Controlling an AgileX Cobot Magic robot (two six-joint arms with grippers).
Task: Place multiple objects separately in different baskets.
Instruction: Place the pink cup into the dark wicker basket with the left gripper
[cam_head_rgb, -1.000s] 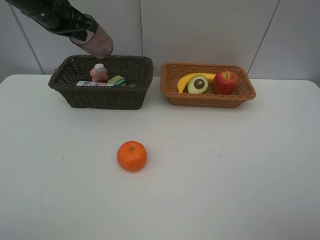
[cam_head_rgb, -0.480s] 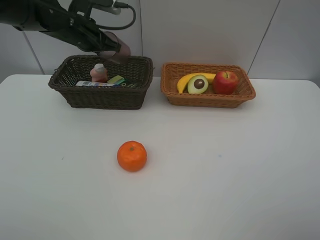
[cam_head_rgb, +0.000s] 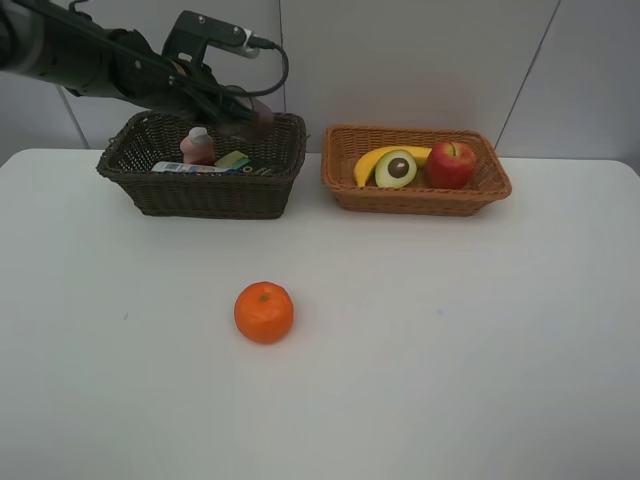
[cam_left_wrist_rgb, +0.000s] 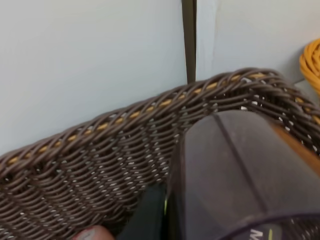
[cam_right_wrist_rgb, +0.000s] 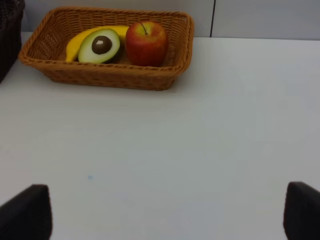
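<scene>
inspector: state the position of the left gripper (cam_head_rgb: 250, 108).

assistant: it reaches over the back right corner of the dark brown deep woven wicker basket (cam_head_rgb: 215, 190). its jaws are pinched on the translucent mauve cup (cam_left_wrist_rgb: 240, 175), which lies tilted with its body inside the rim. the left wrist view shows the cup close against the basket's inner wall. i judge the low, angled hold is meant to set the cup down in the basket rather than drop it.

inspector: what else sits in that basket?

assistant: a small pink bottle (cam_head_rgb: 198, 146) stands upright, a white blue-capped shampoo bottle (cam_head_rgb: 185, 168) lies flat, and a dark green pump bottle (cam_head_rgb: 238, 160) lies beside it. all are containers, so the grouping looks deliberate.

inspector: and the other basket?

assistant: the light orange-tan shallow wicker basket (cam_right_wrist_rgb: 107, 79) holds a yellow banana (cam_right_wrist_rgb: 85, 37), a halved avocado (cam_right_wrist_rgb: 100, 46) with its cut face up and a red apple (cam_right_wrist_rgb: 146, 43), touching one another. fruit only.

inspector: outstanding items?

assistant: one round orange (cam_head_rgb: 264, 312) sits alone on the white table (cam_head_rgb: 450, 340), well apart from both baskets. by the sorting i judge it belongs with the fruit.

inspector: right gripper (cam_right_wrist_rgb: 160, 215)?

assistant: spread wide, holding nothing, hanging above bare table facing the fruit basket.
</scene>
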